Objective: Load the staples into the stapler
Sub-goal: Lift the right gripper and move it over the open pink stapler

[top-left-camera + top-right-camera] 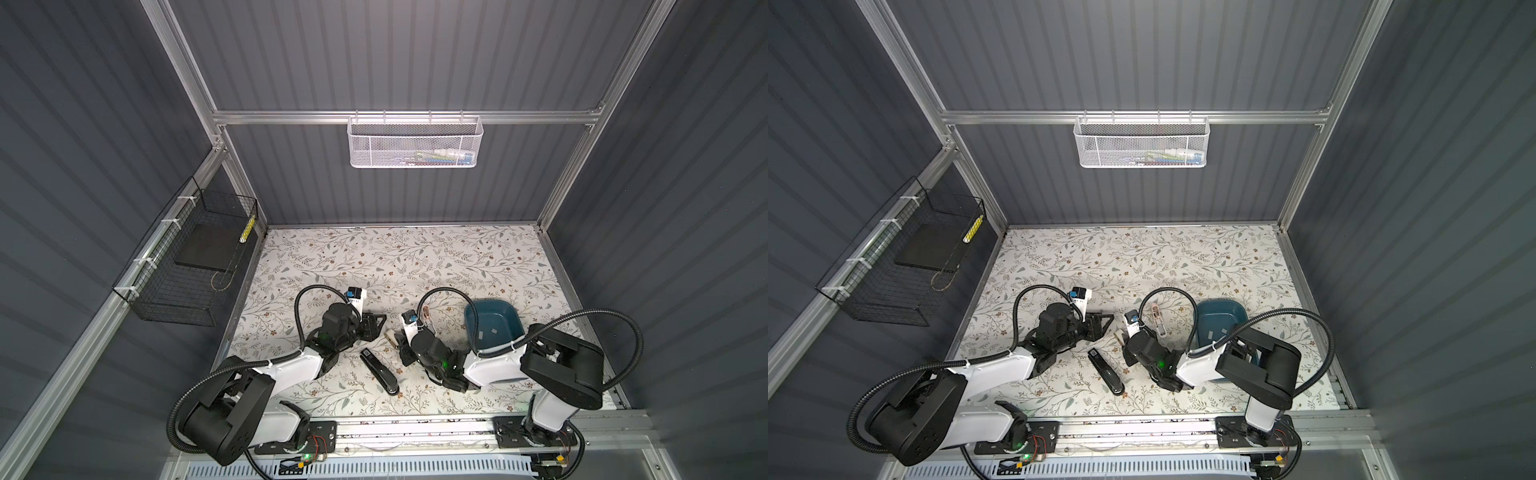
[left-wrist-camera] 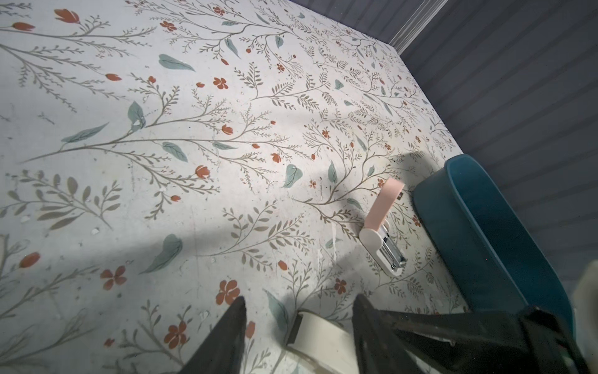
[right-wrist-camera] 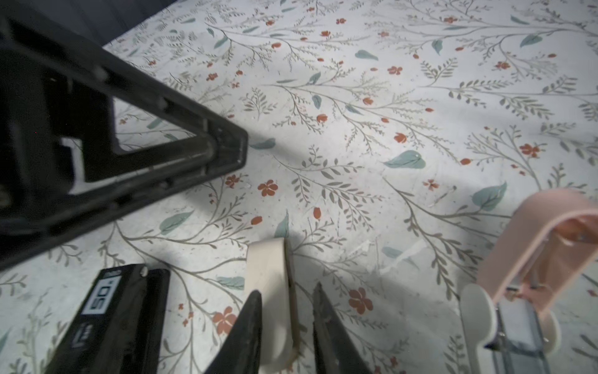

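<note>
Overhead, in a top view, two flat silvery staples lay in the glossy teal tub, right of centre. In my left wrist view, my left gripper gaped, its wedge-shaped black fingers holding nothing. In my right wrist view, my right gripper straddled the smooth cream stapler, not yet clamped.

We read only "50" on the white label of the black stapler, at 6 o'clock from the middle of the table. Smaller print beside it is too blurred.
</note>
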You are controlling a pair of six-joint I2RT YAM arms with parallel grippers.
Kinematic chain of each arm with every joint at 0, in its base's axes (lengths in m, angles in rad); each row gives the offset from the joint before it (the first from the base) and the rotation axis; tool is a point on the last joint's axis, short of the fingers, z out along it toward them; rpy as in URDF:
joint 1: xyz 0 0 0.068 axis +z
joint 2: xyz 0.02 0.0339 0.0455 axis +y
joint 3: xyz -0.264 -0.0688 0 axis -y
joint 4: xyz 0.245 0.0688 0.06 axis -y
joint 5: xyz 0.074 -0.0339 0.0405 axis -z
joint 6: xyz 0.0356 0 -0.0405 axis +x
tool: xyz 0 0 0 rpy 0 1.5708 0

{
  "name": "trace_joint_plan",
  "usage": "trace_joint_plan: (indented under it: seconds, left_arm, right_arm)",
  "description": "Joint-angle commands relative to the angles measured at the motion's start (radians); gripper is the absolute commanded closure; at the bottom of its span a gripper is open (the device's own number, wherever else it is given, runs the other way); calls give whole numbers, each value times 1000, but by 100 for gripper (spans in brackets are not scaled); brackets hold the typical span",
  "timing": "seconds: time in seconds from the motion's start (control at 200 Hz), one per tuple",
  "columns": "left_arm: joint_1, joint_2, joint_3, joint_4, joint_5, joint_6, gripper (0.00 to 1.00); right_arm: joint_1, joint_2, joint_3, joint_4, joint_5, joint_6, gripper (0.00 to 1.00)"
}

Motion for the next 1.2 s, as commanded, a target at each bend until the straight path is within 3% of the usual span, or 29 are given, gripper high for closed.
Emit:
trace_joint_plan:
  seconds: [0.0,0.34,0.675,0.8,0.985,1.196]
  left_arm:
    - [-7,17,8,-21,6,24,46]
    - [-41,118,-23,76,42,27,45]
    - [-43,106,-26,71,40,28,45]
    - [-43,68,-6,17,22,40,45]
    - [-43,-10,64,-112,-11,65,40]
    - [-43,-28,125,-154,8,74,36]
  right_arm:
    - [-3,33,24,-27,8,21,73]
    - [16,185,-29,85,25,116,78]
    - [34,290,-82,220,52,178,81]
    - [34,198,-84,165,58,166,71]
    - [11,-57,-14,-99,80,111,60]
    - [-6,-239,26,-290,129,65,47]
